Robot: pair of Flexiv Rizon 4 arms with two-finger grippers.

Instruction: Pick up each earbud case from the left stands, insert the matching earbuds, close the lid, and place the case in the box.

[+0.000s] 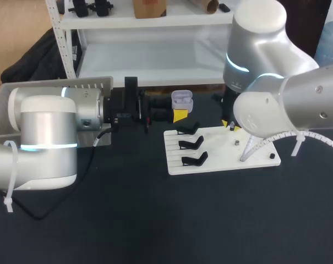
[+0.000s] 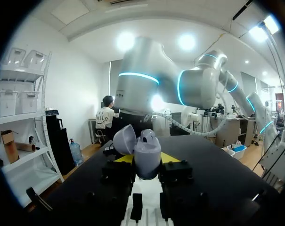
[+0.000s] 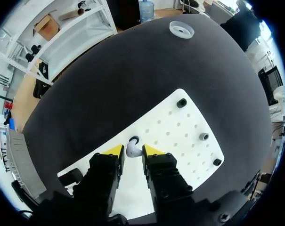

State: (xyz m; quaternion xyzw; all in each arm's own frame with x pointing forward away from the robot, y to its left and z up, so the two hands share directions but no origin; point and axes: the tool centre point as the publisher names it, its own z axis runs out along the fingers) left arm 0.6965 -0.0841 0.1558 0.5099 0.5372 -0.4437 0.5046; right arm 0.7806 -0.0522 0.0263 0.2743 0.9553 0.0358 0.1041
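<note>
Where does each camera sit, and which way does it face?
Head view: above and behind, facing down on the table; left arm and right arm show.
Left wrist view: on the left wrist, facing level across the table; left pincer grips the open earbud case.
Right wrist view: on the right wrist, facing down on the white board; right pincer straddles an earbud.
Shared: head and left wrist views both show the earbud case.

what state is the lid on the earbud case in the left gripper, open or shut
Open. The lid is swung back off the lavender case, and the head view shows its white inside.
</note>
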